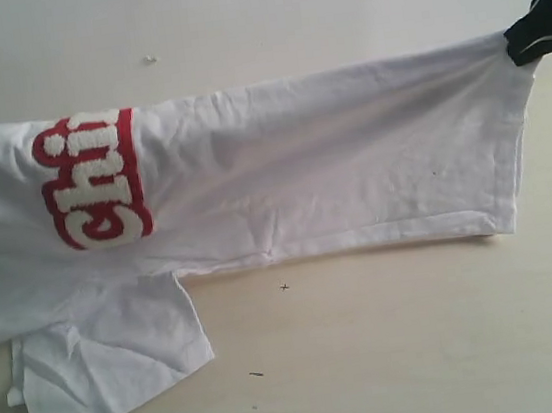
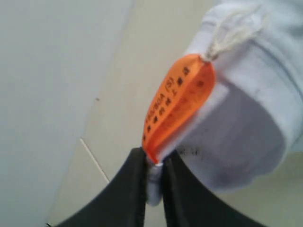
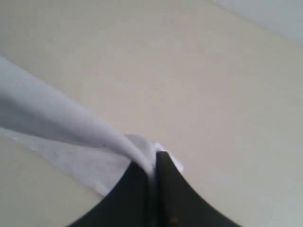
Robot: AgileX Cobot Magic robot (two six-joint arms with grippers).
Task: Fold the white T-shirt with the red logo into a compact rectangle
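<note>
I'm pinching the tee (image 1: pixel 352 167) taut in both shut jaws (left by the tag (image 2: pixel 177 104)), its length running nine to three.

T-shirt (image 1: pixel 332 169): stretched across the scene from the left edge to the far right.
Logo (image 1: pixel 94 178): on the T-shirt's left part.
Sleeve (image 1: pixel 103 359): near left, below the logo, lying on the surface (image 1: pixel 425 349).
Right tool (image 1: pixel 518 44): far right, clamped on the T-shirt's far right corner.
Left tool (image 2: pixel 154 165): clamped on the T-shirt's cloth, just beside the neck tag (image 2: pixel 177 106).
</note>
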